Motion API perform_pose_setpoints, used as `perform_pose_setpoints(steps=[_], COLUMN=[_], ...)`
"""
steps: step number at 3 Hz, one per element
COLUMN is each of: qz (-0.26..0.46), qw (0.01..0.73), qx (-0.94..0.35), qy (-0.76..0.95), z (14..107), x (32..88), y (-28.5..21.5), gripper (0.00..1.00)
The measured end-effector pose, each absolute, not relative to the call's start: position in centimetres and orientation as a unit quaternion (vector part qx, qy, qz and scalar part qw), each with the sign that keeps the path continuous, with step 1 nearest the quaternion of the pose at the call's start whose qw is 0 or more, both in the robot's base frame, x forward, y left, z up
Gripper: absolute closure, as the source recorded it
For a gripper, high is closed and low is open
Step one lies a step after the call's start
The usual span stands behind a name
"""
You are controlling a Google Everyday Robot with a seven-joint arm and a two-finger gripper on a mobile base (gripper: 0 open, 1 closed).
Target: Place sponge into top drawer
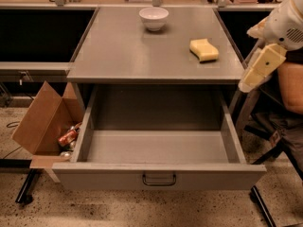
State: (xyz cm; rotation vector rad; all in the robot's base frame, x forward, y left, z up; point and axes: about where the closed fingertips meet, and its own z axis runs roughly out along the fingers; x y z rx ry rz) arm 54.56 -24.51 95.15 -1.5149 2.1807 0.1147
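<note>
While the sponge is lying on the grey countertop, toward its right side and well apart from the white bowl at the back, I am watching the gripper hanging just off the counter's right edge. It is near the sponge but not touching it. I am able to tell that it is fully open, and the sponge is certainly not in it.

The top drawer is standing pulled out below the counter, its dark handle facing me. I am judging the sponge to be light, soft foam that will squash under pressure rather than slip. So I am planning a gentle pinch across its two wavy long sides at the middle, coming down from above. I am expecting it to spring back and drop harmlessly once let go over the drawer. The cardboard box is sitting on the floor just left of the drawer, out of the way.
</note>
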Motion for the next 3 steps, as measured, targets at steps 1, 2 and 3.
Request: perform_pose_setpoints(steps=[1,2,3], qz=[0.084,0.084,0.089], qw=[0.280,0.280,0.304], qx=[-0.531,-0.531,-0.507], qy=[0.795,0.795,0.802], z=[93.6,93.6,92.9], x=[58.7,58.7,60.7], y=[-25.2,-25.2,-26.3], gripper=[0.00,0.00,0.00])
